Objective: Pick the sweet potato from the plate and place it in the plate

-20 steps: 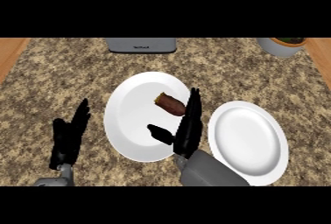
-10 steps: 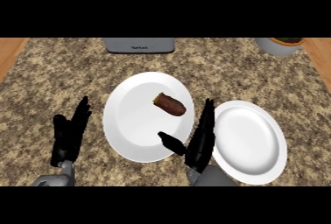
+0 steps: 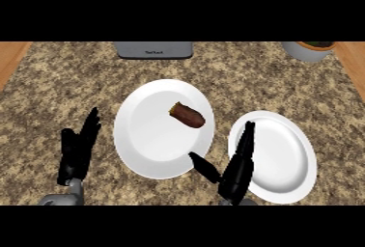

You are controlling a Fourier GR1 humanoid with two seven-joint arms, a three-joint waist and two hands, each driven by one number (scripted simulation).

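Observation:
A brown sweet potato lies on the upper right part of a large white plate in the middle of the counter. A second white plate, with nothing on it, sits just to the right. My right hand is open, fingers straight and pointing up along the left rim of the right plate, thumb over the lower edge of the left plate, below the sweet potato and apart from it. My left hand rests open at the lower left, beside the left plate.
A grey appliance stands at the counter's back edge. A grey pot sits at the back right corner. Wooden floor shows past both side edges of the speckled counter.
My right hand has drawn back down and to the right, from over the left plate near the sweet potato to the right plate's left rim. The left hand has barely moved.

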